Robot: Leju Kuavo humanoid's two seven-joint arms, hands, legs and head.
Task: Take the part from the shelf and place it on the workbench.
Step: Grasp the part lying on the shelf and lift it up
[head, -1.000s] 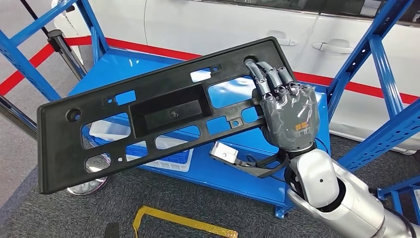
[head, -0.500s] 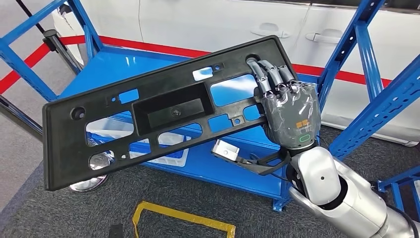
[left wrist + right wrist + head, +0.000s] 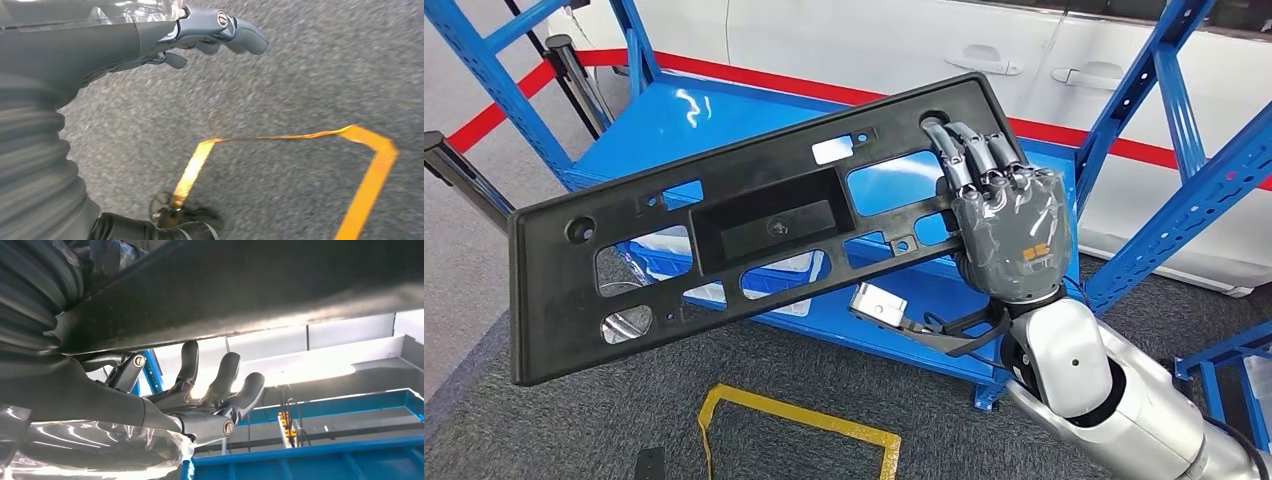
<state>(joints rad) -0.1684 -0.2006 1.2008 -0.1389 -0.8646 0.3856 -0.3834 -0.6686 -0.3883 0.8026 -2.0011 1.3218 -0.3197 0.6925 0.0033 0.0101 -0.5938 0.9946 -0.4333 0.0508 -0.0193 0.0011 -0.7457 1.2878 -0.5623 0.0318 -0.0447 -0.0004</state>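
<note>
The part (image 3: 764,190) is a long black plastic panel with several cut-outs and a central recess, tilted down to the left in the head view. My right hand (image 3: 1009,235) grips its right end, fingers over the top face near a round hole. In the right wrist view the part's dark underside (image 3: 250,285) lies across my right hand's fingers (image 3: 220,385). My left hand (image 3: 150,35) hangs over grey carpet, holding nothing, its fingers loosely extended.
The blue shelf deck (image 3: 714,120) lies behind and below the part, with blue uprights (image 3: 1184,190) on the right. A white car (image 3: 874,40) stands beyond it. Yellow floor tape (image 3: 804,420) marks the carpet near my feet. Black stanchion posts (image 3: 574,70) stand at the left.
The background has shifted slightly, so the camera has moved; the shelf and floor tape sit differently in the frame. The part stays in my right hand at the same tilt.
</note>
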